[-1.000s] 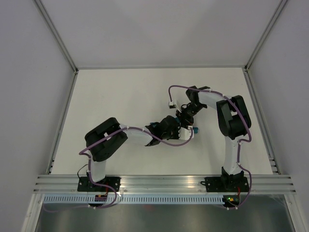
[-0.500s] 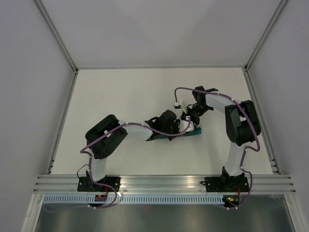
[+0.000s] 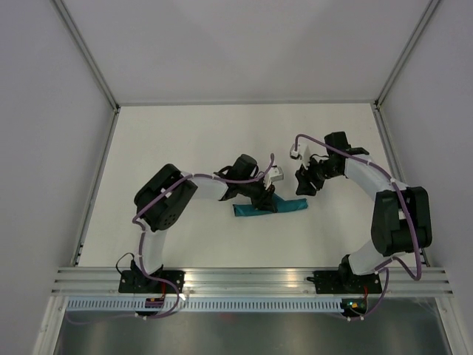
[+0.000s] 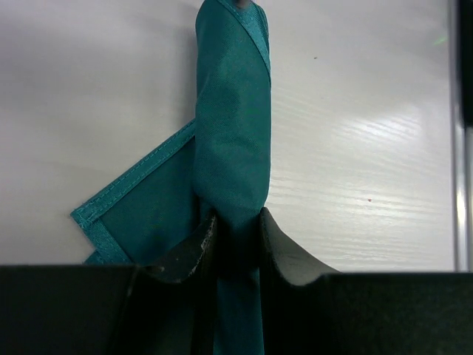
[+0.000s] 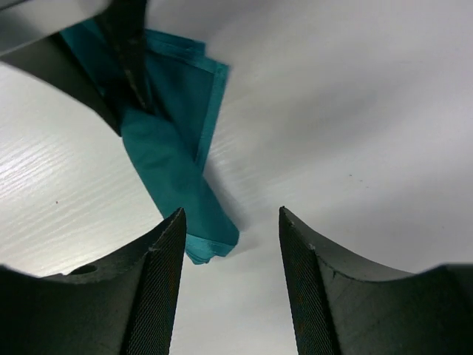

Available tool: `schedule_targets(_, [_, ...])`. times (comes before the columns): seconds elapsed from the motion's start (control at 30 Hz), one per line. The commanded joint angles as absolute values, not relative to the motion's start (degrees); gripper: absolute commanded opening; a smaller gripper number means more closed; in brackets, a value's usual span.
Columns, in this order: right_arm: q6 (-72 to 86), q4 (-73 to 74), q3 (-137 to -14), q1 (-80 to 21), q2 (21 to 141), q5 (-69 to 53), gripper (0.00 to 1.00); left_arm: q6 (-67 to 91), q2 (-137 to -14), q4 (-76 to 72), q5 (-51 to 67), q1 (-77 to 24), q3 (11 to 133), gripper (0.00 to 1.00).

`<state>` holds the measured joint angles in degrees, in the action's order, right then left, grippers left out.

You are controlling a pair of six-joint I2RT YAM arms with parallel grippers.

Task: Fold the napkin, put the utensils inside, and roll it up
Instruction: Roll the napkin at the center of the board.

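Since the earlier frame our right arm [image 3: 366, 174] is swinging out to the right, its elbow dropping toward the near right side, and the right gripper [image 3: 305, 183] is sitting clear of the cloth, so more of the napkin [image 3: 270, 208] is showing than before. We are keeping that arm bent in a wide arc, forearm reaching back left, with the gripper hanging just far of the roll's right end and apart from it. In the wrist view the right gripper [image 5: 230, 214] is standing wide, its dark fingers [image 5: 159, 274] showing fine gridded pads, with nothing between them. Our left arm [image 3: 203, 188] is folding at the elbow on the left and stretching right across the table [image 3: 185, 133], its wrist tipped down over the roll. The left gripper [image 3: 267, 198] is pinching the napkin [image 4: 233, 126] narrowly, curved black fingers [image 4: 277, 248] pressing both sides of the roll. The napkin is lying a little right of the table's middle, in its near half, as a long slim teal tube running left to right. Its cloth is looking thin and faintly shiny, with a stitched hem, and a flat pointed flap is spreading out beside the tube near its middle. The white tabletop is showing a faint wood grain.
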<state>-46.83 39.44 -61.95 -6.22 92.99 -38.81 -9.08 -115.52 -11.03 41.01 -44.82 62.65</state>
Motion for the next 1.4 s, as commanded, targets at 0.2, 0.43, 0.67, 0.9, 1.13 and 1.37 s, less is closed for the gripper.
schedule_targets(0.2, [-53.4,26.7,-46.2,-12.8,78.0,-39.4,0.61,1.4,-127.2,-0.4,52.3,-43.3,63.8,0.05])
schedule_targets(0.43, [-51.5,17.5,-36.5,-23.6,72.4,-32.3,0.65,3.3,-129.7,2.5,53.7,-42.1,66.2,0.06])
schedule_targets(0.67, [-50.4,12.1,-33.5,-28.2,74.1,-27.4,0.63,3.9,-130.3,4.0,53.1,-41.8,67.8,0.06])
schedule_targets(0.9, [-50.4,10.1,-32.7,-29.9,77.4,-24.5,0.54,3.9,-130.6,4.7,53.2,-41.7,69.0,0.11])
schedule_targets(1.13, [-50.3,10.4,-32.9,-29.9,79.8,-22.9,0.21,4.7,-129.8,5.2,51.1,-41.2,70.1,0.34])
schedule_targets(1.37, [-51.4,11.9,-32.9,-29.9,81.2,-23.1,0.05,8.7,-122.4,0.4,45.8,-39.5,67.3,0.45])
